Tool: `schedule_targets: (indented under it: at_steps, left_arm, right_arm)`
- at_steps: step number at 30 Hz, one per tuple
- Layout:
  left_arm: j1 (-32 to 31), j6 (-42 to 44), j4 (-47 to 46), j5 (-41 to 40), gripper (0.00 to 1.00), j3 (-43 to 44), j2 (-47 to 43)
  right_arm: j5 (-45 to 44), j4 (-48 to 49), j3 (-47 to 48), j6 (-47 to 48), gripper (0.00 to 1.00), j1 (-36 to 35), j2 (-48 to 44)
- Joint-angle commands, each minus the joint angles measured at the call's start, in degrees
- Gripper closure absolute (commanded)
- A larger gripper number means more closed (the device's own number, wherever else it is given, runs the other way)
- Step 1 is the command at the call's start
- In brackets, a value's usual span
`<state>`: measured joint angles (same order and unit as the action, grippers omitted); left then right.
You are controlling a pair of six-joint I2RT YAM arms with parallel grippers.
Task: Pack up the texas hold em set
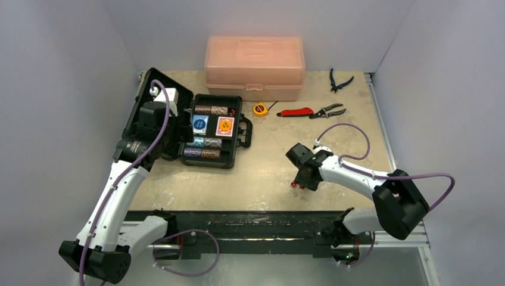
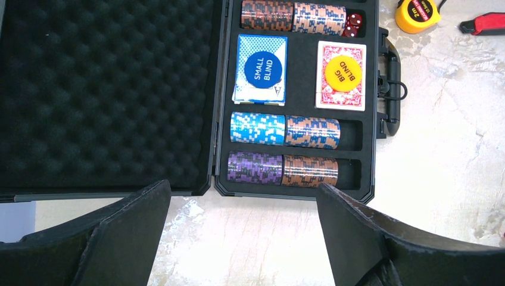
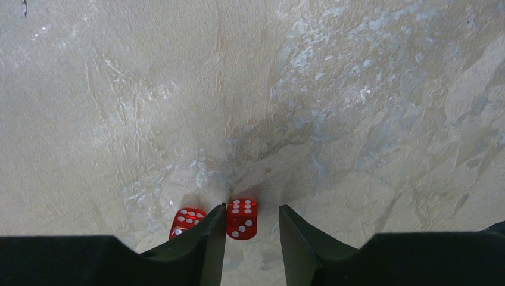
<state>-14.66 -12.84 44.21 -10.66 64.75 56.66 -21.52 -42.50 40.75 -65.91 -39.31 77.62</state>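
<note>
- Under my right gripper (image 3: 252, 211), on the table (image 3: 369, 107), one red die (image 3: 242, 218) sits between my fingers. It is against the left finger with a gap to the right one, so they are apart, not clamped.
- A second die (image 3: 187, 221) lies just outside that left finger.
- The briefcase (image 1: 209, 164) lies open, well off to my left; my right arm is nearer these dice.
- My left gripper (image 2: 243, 187) hangs spread wide and empty at the briefcase's near edge.
- The left wrist view and the top view show the packed dice (image 2: 354, 25) in the far corner slot.
</note>
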Motion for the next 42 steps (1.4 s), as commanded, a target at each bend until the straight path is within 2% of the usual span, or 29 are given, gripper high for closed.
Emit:
schedule_targets:
  at_steps: [1,13,15,19,31,42]
  left_arm:
    - [-0.2,0.31,-1.71,0.37,0.08,0.02,-0.94]
    - [-0.2,0.36,-1.73,0.24,0.08,0.02,-0.94]
    - [-0.13,0.32,-1.7,0.2,0.08,0.02,-0.94]
    - [-0.2,0.32,-1.67,0.2,0.08,0.02,-0.94]
    - [-0.18,0.36,-1.83,0.27,0.08,-0.06,-0.77]
    - [-0.15,0.3,-1.83,0.63,0.08,-0.04,-0.5]
  right_arm:
    - [-0.9,0.83,-0.82,-0.62,0.6,0.05,-0.12]
    - [-1.42,1.01,-1.24,-1.15,0.66,0.09,-0.59]
    - [-1.42,1.12,-1.52,-1.36,0.74,0.1,-0.92]
    - [-0.78,1.28,-2.11,-2.1,1.0,0.1,-1.46]
    - [3.29,7.91,-6.57,1.22,1.0,0.07,-8.58]
    - [2.22,5.02,-4.08,1.87,1.0,0.09,-4.68]
